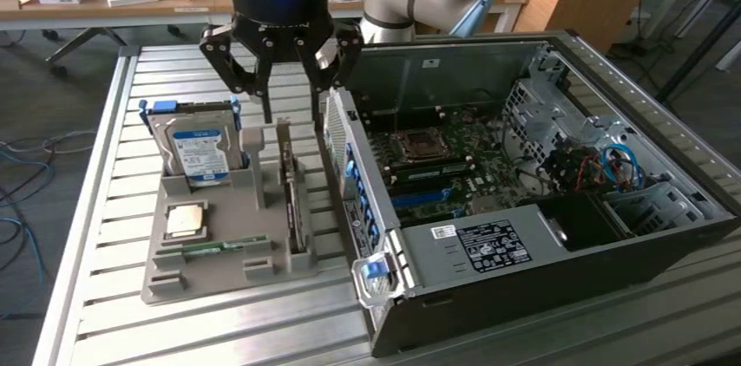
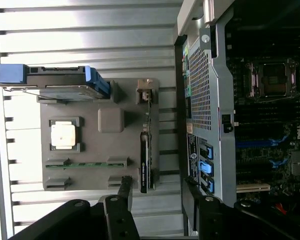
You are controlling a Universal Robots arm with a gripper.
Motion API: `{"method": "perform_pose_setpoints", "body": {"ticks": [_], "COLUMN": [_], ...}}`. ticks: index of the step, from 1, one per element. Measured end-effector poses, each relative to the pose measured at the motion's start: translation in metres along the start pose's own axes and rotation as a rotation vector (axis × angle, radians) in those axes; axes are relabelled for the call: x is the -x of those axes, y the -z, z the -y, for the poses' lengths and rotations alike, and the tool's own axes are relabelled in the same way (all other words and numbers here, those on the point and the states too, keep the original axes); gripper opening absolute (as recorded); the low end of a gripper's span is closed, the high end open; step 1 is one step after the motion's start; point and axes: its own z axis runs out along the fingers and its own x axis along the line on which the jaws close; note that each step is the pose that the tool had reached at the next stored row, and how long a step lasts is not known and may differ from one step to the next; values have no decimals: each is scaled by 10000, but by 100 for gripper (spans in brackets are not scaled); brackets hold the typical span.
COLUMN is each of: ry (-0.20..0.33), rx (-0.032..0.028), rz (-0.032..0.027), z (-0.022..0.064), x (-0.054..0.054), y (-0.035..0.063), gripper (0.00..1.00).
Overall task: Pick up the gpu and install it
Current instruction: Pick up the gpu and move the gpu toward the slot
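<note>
1. Gripper [image 2: 156, 184]. The two dark fingers [image 2: 122, 197] stand closest to the wrist camera. They are spread wide apart and grasp nothing, so the jaws are released. In the exterior view the gripper [image 1: 291, 120] hangs over the far end of the grey holder [image 1: 220, 272], with one fingertip on each side of the line of the gpu [image 1: 291, 201]. No contact with the card shows.

2. Gpu. The thin black card stands on its long edge in a slot of the holder, along the side nearest the computer case [image 1: 463, 314]. In the wrist view the gpu [image 2: 144, 160] lies just beyond the fingertips, closer to one finger than to the other. It is seated in the holder [image 2: 97, 150], not in the case.

3. Other parts in the holder.
- Hard drive [image 1: 200, 149] [image 2: 65, 87]: silver, with blue side rails, standing upright at the far end.
- Processor [image 1: 186, 220] [image 2: 63, 135]: lying flat in a square recess near the middle.
- Memory stick [image 1: 214, 247] [image 2: 85, 163]: green, lying in a narrow slot just beside the processor.

4. Computer case. It lies on its side, open, just beside the holder on the exterior view's right. The motherboard [image 1: 452, 158] [image 2: 270, 125] is exposed, with an empty processor socket [image 1: 417, 145] [image 2: 270, 80] and blue slots [image 1: 422, 201]. A metal box [image 1: 487, 245] with a black label sits at the near end.

5. Support. Holder and case rest on a slatted metal table [image 1: 173, 331] [image 2: 90, 40].
</note>
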Motion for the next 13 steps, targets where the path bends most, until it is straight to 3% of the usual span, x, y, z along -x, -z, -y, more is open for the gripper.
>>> {"method": "perform_pose_setpoints", "body": {"ticks": [13], "ry": [0], "rx": [11], "rz": [-1], "z": [10], "x": [-7], "y": [-235], "gripper": [53]}}
